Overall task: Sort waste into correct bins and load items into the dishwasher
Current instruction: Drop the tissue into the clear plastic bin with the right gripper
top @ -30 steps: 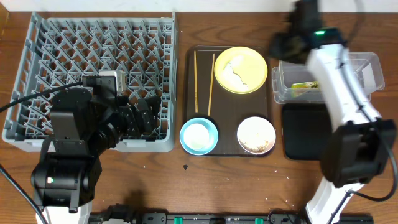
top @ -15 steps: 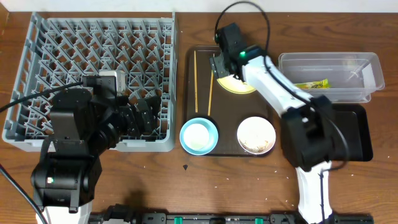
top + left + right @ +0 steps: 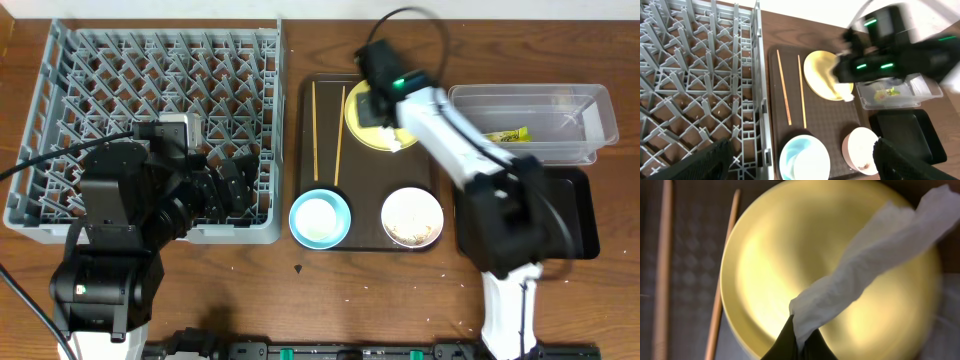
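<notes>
Brown wooden desk (image 3: 250, 290), pale strip beyond its far edge.
Right hand (image 3: 795, 347) pinches crumpled white paper (image 3: 865, 265) over round yellow plate (image 3: 765, 270); left hand (image 3: 801, 150) spread.

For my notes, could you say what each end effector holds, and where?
Right end effector: crumpled white paper, by one end; left end effector: nothing.

Lab: robot arms (image 3: 440, 125), staged dish rack (image 3: 120, 60)

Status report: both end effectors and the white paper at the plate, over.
Left end effector open, over dish rack corner. Right end effector shut on crumpled white paper, above yellow plate. Chopsticks beside plate, not in the way.
</notes>
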Controlling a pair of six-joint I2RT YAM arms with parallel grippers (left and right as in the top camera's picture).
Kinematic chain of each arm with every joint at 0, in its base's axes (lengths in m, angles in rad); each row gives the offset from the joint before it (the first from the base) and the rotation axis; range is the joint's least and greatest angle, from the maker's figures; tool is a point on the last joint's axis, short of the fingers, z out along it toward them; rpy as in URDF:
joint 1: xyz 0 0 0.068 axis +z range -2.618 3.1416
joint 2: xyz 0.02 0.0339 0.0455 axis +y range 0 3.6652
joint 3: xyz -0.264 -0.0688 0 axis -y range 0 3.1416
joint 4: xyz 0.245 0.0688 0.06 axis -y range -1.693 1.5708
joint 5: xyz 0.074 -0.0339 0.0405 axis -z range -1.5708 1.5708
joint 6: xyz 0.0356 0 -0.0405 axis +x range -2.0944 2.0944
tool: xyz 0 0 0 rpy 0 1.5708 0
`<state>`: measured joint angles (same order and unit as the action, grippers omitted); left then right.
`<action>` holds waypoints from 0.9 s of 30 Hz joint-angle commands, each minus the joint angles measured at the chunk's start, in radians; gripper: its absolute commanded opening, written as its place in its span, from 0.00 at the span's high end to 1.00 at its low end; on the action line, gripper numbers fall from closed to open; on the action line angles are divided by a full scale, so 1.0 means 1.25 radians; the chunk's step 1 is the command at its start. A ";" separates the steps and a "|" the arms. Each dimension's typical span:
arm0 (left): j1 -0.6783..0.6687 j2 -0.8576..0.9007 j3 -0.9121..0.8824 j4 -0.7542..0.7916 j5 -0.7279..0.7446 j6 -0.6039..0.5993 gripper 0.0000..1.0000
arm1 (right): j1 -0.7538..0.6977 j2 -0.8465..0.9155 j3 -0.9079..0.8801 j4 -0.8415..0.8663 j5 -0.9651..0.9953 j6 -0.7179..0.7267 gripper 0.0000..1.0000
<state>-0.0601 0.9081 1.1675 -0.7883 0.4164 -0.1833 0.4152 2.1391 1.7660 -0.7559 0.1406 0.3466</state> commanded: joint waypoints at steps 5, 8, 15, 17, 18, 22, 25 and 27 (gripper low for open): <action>-0.002 -0.001 0.021 0.000 0.008 0.005 0.10 | -0.158 -0.229 0.006 -0.128 0.010 0.253 0.99; -0.002 -0.001 0.021 0.000 0.008 0.005 0.09 | -0.225 -0.229 0.005 -0.175 0.011 0.285 0.99; -0.002 -0.001 0.021 0.000 0.008 0.005 0.09 | -0.340 -0.139 -0.010 -0.221 0.005 0.375 0.99; -0.002 -0.001 0.021 0.000 0.008 0.005 0.10 | -0.350 -0.121 -0.010 -0.212 -0.007 0.374 0.94; -0.002 -0.001 0.021 0.000 0.008 0.004 0.09 | -0.355 -0.117 -0.010 -0.198 -0.022 0.356 0.93; -0.002 -0.001 0.021 0.000 0.008 0.005 0.10 | -0.364 -0.145 0.001 -0.157 -0.145 0.170 0.83; -0.002 -0.001 0.021 0.000 0.008 0.005 0.10 | -0.358 -0.202 0.001 -0.156 -0.150 0.119 0.65; -0.002 -0.001 0.021 0.000 0.008 0.005 0.10 | -0.348 -0.251 0.001 -0.167 -0.152 0.073 0.23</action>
<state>-0.0601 0.9081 1.1675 -0.7887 0.4164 -0.1833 -0.0296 1.9537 1.7512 -0.9550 -0.0025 0.5831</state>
